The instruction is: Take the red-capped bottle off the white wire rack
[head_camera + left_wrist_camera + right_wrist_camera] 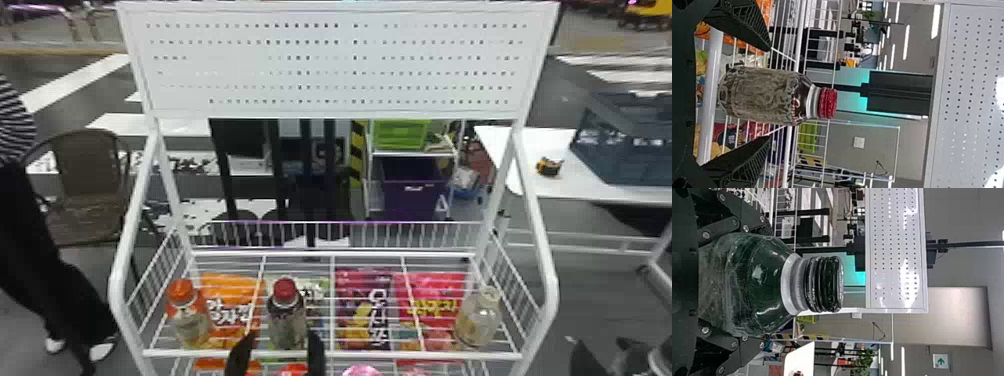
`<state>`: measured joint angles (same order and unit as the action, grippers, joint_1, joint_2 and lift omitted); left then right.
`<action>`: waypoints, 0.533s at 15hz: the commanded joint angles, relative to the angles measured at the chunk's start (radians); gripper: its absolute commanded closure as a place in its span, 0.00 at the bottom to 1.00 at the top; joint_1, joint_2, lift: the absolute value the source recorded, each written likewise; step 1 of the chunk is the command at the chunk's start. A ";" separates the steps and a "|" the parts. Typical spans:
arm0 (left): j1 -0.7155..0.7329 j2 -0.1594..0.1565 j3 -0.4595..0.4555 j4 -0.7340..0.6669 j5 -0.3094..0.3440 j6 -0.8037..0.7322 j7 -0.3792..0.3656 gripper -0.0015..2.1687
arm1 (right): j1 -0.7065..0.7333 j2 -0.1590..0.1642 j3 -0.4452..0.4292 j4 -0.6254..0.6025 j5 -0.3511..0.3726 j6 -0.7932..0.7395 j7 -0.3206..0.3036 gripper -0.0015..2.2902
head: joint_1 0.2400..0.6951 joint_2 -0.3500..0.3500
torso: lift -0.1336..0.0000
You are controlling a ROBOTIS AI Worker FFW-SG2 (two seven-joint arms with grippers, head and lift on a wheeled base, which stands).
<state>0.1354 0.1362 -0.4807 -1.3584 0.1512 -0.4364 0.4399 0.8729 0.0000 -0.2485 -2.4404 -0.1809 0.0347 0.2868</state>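
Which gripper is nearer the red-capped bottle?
Left. The left gripper has a finger on either side of the bottle; the right gripper is right of the rack.

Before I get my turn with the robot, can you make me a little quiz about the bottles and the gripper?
1. True or false: the left gripper is squeezed shut on the red-capped bottle.

2. Fill the gap: on the white wire rack's top shelf, the red-capped bottle is the ___ one of three.

3. What colour cap has the leftmost bottle on that shelf?
a) green
b) orange
c) blue

Key: 1 false; 2 middle; 3 b
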 commanded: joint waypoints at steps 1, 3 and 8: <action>-0.037 -0.003 0.001 0.032 0.007 0.015 -0.007 0.04 | 0.001 0.001 0.000 0.000 0.000 -0.002 0.000 0.22 | 0.57 0.50 | 1.00; -0.065 -0.003 0.001 0.039 0.008 0.061 -0.012 0.04 | 0.003 0.001 0.000 0.001 0.000 -0.005 0.000 0.22 | 0.57 0.50 | 1.00; -0.129 -0.006 0.002 0.081 0.011 0.120 -0.018 0.04 | 0.011 0.001 -0.006 0.000 -0.003 -0.014 0.000 0.22 | 0.57 0.50 | 1.00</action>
<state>0.0200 0.1294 -0.4796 -1.2855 0.1612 -0.3346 0.4218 0.8818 0.0000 -0.2532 -2.4412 -0.1822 0.0239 0.2868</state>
